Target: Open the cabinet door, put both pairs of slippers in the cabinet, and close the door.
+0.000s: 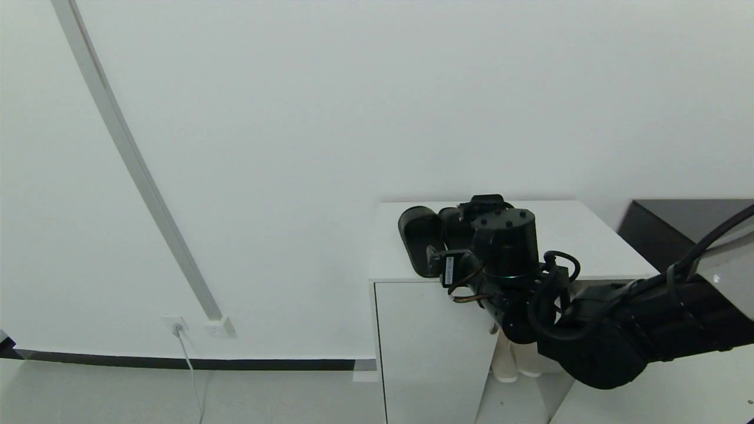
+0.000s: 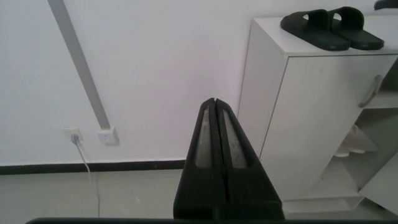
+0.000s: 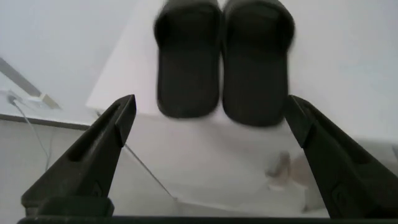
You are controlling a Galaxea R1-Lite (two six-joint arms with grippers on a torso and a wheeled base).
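Black slippers (image 2: 333, 28) sit atop the white cabinet (image 2: 311, 112); the left end effector (image 2: 215, 106), closed tight, hangs clear of it.

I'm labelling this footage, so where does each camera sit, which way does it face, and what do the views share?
Head view: on the head, facing the white wall and tall white cabinet; the black right arm crosses it.
Left wrist view: behind the shut left claw, facing that wall and cabinet.
Right wrist view: behind the open right claw, looking down on the cabinet top.
Shared: all three show the pair of black open-toed slippers on the cabinet.
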